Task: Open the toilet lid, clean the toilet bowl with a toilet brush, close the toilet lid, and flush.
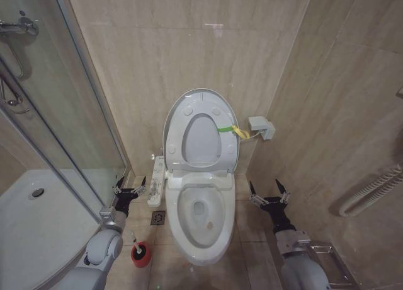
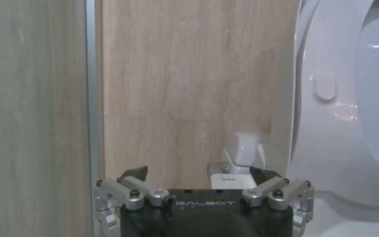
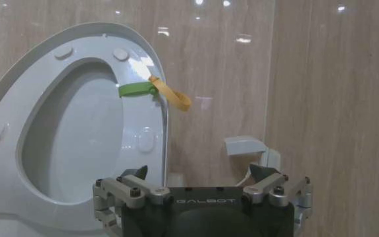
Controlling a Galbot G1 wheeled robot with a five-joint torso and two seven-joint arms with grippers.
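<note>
White toilet lid [image 1: 196, 110] stands raised at 12 o'clock; opening judged done. Left gripper [image 1: 129, 190] and right gripper [image 1: 268, 193] hover spread, empty. Next: fetch toilet brush [image 1: 140, 251], 7 o'clock of toilet bowl [image 1: 200, 230].

The beige tiled floor [image 1: 252, 239] carries the white toilet bowl [image 1: 200, 239] at its centre, standing against the rear wall. A square floor drain [image 1: 158, 217] is set into the tiles just beside the bowl's left side. The toilet brush [image 1: 140, 252] stands upright in its red holder on the floor, near the drain.
</note>
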